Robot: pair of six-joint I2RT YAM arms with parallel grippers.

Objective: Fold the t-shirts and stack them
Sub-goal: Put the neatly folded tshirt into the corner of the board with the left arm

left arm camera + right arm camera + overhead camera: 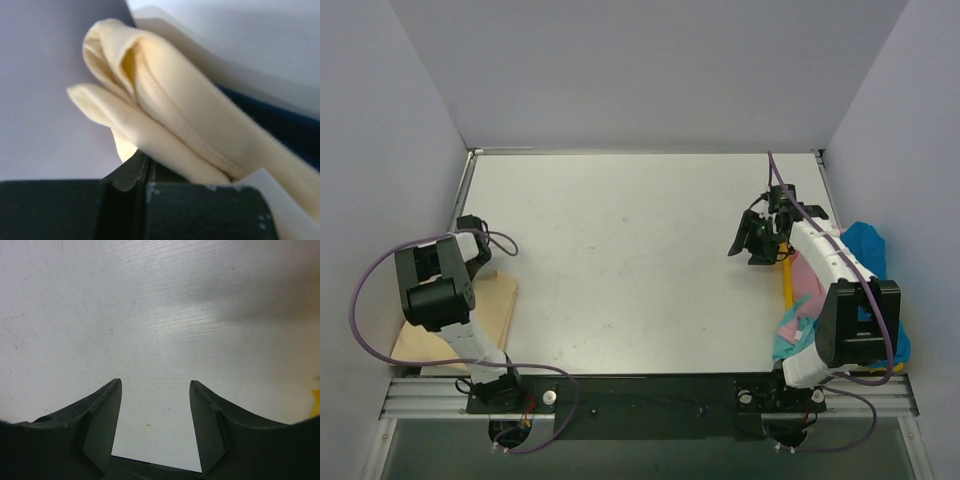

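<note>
A tan t-shirt point(470, 318) lies folded at the table's left edge beside the left arm. My left gripper point(478, 255) is at its far edge. In the left wrist view its jaws point(146, 167) are pressed together, and thick folds of the tan cloth point(165, 105) bulge out just past them. A dark blue strip point(272, 122) shows behind the cloth. At the right edge lies a heap of a pink tee point(808, 283), a bright blue tee point(866, 246) and a teal tee point(790, 338). My right gripper point(753, 245) is open and empty over bare table point(155, 385), left of the heap.
A yellow strip point(787, 285) runs along the heap's left side and shows at the right wrist view's edge point(315, 402). Grey walls stand on the left, the back and the right. The white table point(630, 260) lies between the arms.
</note>
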